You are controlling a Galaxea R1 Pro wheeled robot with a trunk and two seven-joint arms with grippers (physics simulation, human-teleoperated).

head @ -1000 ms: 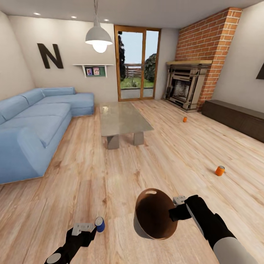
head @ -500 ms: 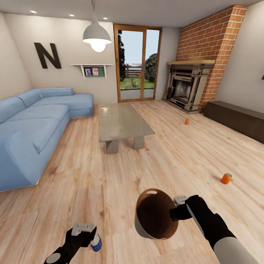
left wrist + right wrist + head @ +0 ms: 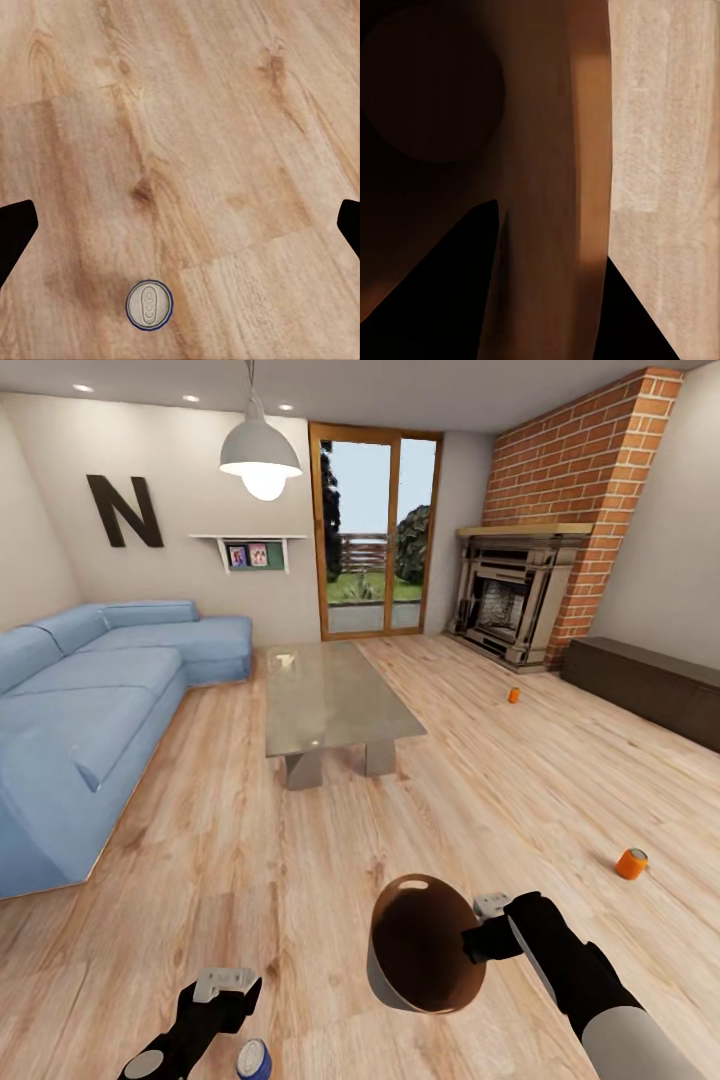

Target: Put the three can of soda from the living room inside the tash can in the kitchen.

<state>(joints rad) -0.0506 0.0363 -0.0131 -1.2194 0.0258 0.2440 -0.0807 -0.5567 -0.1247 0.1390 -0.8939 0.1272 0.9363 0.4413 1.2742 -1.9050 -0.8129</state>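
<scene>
Dropped from the left gripper (image 3: 180, 217): blue can (image 3: 254, 1059), now upright on the wooden floor (image 3: 300, 880) under wide-open fingers (image 3: 15, 232). Tipped toward the camera, trash can (image 3: 420, 945), rim pinched by the right gripper (image 3: 478, 942). Farther right, two orange cans (image 3: 631, 863), one near the fireplace (image 3: 510, 605).

Head view high, facing down the living room, left wrist view straight down on wood floor (image 3: 225, 112), shared with head.

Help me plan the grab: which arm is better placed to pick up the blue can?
Left. The left gripper hangs open directly over the upright blue can, while the right gripper is holding the trash can by its rim.
</scene>
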